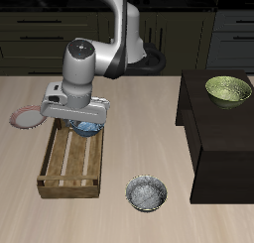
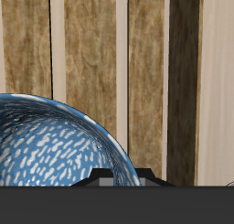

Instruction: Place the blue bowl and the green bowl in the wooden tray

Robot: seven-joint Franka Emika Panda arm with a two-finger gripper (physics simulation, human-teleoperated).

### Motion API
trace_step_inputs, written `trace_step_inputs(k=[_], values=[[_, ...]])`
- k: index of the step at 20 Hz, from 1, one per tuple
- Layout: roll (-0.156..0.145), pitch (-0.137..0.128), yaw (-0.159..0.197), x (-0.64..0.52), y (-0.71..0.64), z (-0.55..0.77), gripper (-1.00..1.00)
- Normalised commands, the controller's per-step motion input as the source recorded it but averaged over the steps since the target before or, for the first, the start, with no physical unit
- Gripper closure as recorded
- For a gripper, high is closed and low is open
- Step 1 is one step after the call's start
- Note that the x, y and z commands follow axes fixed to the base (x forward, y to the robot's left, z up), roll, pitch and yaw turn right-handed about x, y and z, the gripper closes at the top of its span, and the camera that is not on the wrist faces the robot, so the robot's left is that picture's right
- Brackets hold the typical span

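Blue bowl [image 1: 87,127] sits right under the claw [image 1: 83,121], over the wooden tray [image 1: 70,178]. Looks like it's pinching the rim, can't really tell. Glazed, stiff, slippery, light, so rim's the spot.

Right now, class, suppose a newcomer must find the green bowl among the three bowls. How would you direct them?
Find the dark raised block on the right side of the tabletop. The green bowl sits alone on top of it. It is olive-yellow, unlike the grey-white bowl down on the table or the blue bowl under the hand at the wooden tray.
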Motion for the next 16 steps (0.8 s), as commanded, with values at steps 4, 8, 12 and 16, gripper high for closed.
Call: trace_step_inputs(k=[4, 8, 12, 16], values=[[-0.018, 0.042, -0.009, -0.04, 0.14, -0.20, -1.00], [0.022, -0.002, -0.016, -0.05, 0.11, 0.04, -1.00], [0.035, -0.037, 0.007, -0.13, 0.18, 0.13, -1.00], [0.038, -0.041, -0.004, -0.14, 0.22, 0.18, -1.00]])
